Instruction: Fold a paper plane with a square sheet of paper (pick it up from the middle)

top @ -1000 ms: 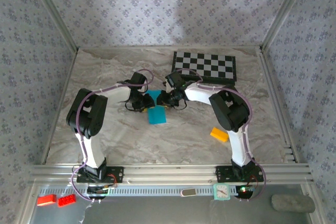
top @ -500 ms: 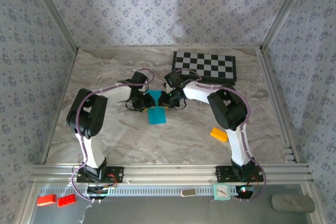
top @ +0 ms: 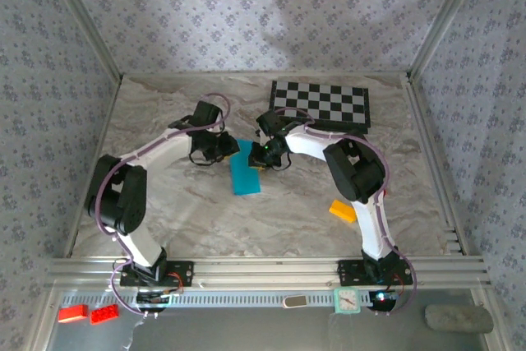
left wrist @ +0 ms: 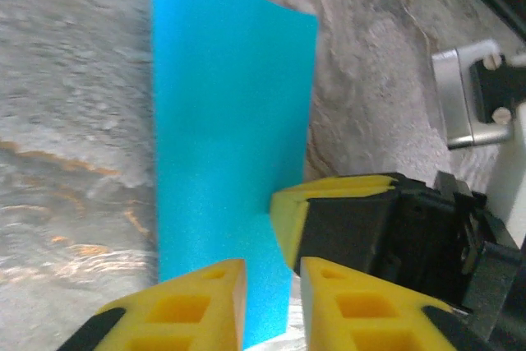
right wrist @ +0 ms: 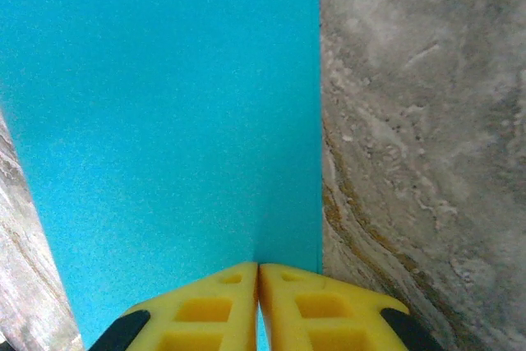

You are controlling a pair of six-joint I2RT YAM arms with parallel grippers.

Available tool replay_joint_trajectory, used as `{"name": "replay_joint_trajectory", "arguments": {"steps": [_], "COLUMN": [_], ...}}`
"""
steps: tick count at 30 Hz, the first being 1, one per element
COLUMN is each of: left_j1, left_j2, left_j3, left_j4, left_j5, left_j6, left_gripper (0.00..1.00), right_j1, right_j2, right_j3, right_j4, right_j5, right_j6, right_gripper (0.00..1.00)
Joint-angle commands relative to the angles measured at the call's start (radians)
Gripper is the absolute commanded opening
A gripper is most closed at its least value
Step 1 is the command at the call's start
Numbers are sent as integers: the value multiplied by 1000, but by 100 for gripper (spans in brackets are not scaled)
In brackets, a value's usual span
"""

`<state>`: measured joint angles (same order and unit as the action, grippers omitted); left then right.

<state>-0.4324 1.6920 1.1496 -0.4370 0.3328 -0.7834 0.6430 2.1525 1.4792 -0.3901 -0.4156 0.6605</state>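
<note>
Nearest, a yellow block (top: pixel 343 210) lies on the counter (top: pixel 189 219), at four o'clock from the sheet (top: pixel 245 175) and well apart from it. The sheet, a narrow cyan strip, sits mid-counter. Midway along its length the right jaws are pressed together on its edge from two o'clock. The left jaws, at ten o'clock, stand narrowly apart with nothing between them. Farthest, at one o'clock, lies the chessboard (top: pixel 322 105).

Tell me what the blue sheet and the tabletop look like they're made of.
The sheet looks like thin matte paper: flat cyan, fine grain, no gloss, its far edge curling softly. The tabletop carries a grey-beige marble pattern with a dull finish; real stone or a printed cover, I cannot tell.
</note>
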Motion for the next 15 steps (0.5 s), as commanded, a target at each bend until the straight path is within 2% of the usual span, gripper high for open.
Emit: {"name": "replay_joint_trajectory", "arguments": {"steps": [1,6,15], "left_j1": [-9,-16,-25], "left_j2": [52,120,208], "left_j3": [25,65,97], "left_j4": [17,8,-48], "left_j5": [100,157,146], "left_j6": [-18,-8,4], "left_gripper": [19,13,5], "right_j1": [-4,-3,-3], "right_j2": [104,111,122], "right_j3": [-32,-23,-14], "right_j4": [-108,-122,-141], "right_j5": [123,126,130], "right_j6": [-12,-9,1], "right_gripper": [13,11,6]}}
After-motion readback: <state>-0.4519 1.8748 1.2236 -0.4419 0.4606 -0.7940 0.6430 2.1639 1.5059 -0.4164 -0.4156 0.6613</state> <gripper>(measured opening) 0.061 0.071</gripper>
